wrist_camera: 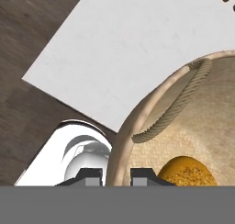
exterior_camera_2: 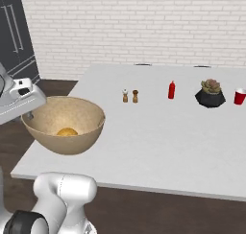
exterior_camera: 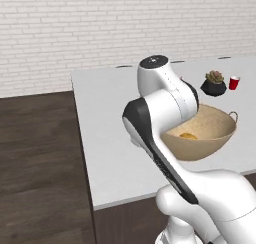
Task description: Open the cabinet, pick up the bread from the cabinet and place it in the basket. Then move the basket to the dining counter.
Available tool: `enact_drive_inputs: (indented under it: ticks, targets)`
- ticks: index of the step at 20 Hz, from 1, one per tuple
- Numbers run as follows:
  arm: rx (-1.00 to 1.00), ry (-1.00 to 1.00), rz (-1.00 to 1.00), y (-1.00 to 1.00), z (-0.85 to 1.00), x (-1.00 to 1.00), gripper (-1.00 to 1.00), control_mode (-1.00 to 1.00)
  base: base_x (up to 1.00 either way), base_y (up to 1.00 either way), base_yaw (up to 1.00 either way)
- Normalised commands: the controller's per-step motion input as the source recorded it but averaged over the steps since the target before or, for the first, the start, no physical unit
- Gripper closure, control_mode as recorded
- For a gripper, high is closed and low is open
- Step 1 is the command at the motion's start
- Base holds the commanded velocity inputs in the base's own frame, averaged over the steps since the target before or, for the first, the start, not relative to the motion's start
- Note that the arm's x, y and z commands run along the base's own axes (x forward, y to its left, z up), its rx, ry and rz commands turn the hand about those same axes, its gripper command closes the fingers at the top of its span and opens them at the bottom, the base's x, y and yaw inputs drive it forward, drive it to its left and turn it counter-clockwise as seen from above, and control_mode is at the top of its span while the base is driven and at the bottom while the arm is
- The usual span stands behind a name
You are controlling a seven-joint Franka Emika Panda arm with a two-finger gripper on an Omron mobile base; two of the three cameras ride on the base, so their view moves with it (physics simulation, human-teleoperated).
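Note:
The tan basket (exterior_camera_2: pixel 67 144) hangs at the near left corner of the dining counter (exterior_camera_2: pixel 168 132), and I cannot tell whether it rests on the slab. The golden bread (exterior_camera_2: pixel 67 132) lies at its bottom. My gripper (wrist_camera: pixel 117 176) is shut on the basket's rim (wrist_camera: pixel 137 113), one fingertip outside the wall and one inside, beside a rope loop handle (wrist_camera: pixel 179 108). The bread (wrist_camera: pixel 186 170) lies well below the rim. In the left base view my arm hides much of the basket (exterior_camera: pixel 210 138), while the bread (exterior_camera: pixel 188 136) shows inside it. The cabinet is out of view.
On the counter (exterior_camera: pixel 115 118) stand two small shakers (exterior_camera_2: pixel 129 96), a red bottle (exterior_camera_2: pixel 171 90), a potted plant (exterior_camera_2: pixel 210 93) and a red cup (exterior_camera_2: pixel 239 97). A white brick wall runs behind. Dark wood floor (exterior_camera: pixel 40 163) lies to the left. A tall dark unit (exterior_camera_2: pixel 14 31) stands at the far left.

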Motion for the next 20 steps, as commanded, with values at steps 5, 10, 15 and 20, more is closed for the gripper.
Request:
enact_drive_inputs:
  ticks: [5,10,15,20]
  targets:
    - [0.00,0.00,0.02,0.00,0.00,0.12,1.00,-1.00,0.00,0.00,0.00]
    - [0.00,0.00,0.00,0.11,-0.22,0.85,1.00,-1.00,0.00,0.00,0.00]
    - [0.00,0.00,0.00,0.10,-0.65,1.00,1.00,-1.00,0.00,0.00,0.00]
    - [0.00,0.04,0.00,0.00,-0.86,0.99,1.00,-1.00,0.00,0.00,0.00]
